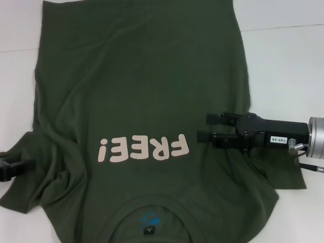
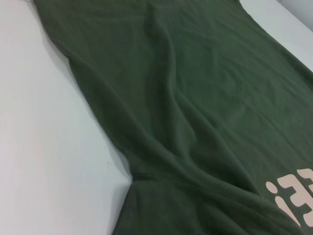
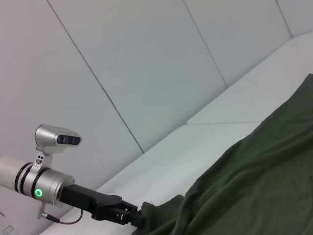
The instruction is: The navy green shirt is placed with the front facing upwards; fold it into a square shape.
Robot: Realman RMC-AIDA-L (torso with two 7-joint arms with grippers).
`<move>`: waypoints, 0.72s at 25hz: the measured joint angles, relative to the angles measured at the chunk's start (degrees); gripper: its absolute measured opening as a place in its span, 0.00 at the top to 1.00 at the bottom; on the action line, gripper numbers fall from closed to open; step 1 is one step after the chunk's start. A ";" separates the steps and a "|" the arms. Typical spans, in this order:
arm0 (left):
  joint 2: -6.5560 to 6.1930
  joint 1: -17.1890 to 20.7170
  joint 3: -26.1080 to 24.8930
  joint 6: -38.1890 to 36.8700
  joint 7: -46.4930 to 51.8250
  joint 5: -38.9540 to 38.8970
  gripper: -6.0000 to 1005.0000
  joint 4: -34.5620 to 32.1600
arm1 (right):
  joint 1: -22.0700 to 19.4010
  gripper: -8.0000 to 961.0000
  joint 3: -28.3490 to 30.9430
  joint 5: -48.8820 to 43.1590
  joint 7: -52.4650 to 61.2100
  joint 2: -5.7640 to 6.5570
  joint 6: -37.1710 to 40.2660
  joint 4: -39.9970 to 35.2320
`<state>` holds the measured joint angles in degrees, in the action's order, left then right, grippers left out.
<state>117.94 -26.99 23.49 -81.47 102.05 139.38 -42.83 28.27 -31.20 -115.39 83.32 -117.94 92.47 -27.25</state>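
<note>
White tabletop (image 1: 283,55) carries navy green shirt (image 1: 142,91), spread front up, collar nearest robot. Right tool (image 1: 205,126) over shirt's right side, fingers parted, holding nothing. Left tool (image 1: 23,168) at left sleeve; apparently gripping cloth, grip state unclear.

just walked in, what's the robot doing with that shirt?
It's working on a navy green shirt spread front-up on the white table, "FREE!" lettering showing and collar nearest the robot. The right end effector is open over the shirt's right side beside the lettering. The left end effector is at the left sleeve edge, apparently gripping the cloth. No fold is made yet; the fabric lies wrinkled.
</note>
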 joint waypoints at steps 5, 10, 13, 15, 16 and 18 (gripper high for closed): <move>0.08 0.12 0.18 -0.45 -0.09 0.01 0.60 0.04 | 0.05 0.05 0.01 0.00 0.00 0.00 0.01 0.00; 0.10 0.09 0.47 -0.48 -0.15 0.02 0.78 0.03 | 0.05 0.05 0.00 0.00 0.00 0.00 0.07 0.00; 0.10 -0.02 0.56 -0.86 -0.18 -0.01 0.87 -0.03 | -0.01 0.05 0.02 -0.01 0.00 0.00 0.08 0.00; 0.07 -0.06 0.57 -0.99 -0.18 0.00 0.94 -0.06 | -0.02 0.05 0.11 -0.01 0.00 0.00 0.08 0.00; 0.06 -0.08 0.57 -1.02 -0.19 0.00 0.94 -0.06 | -0.03 0.05 0.14 0.00 0.00 0.00 0.08 0.00; 0.04 -0.08 0.59 -1.15 -0.18 -0.07 0.94 -0.07 | -0.04 0.05 0.16 0.00 -0.04 0.00 0.08 0.00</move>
<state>117.98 -27.07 24.08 -82.62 101.88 139.32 -42.90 28.23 -31.04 -115.40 83.28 -117.94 92.55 -27.25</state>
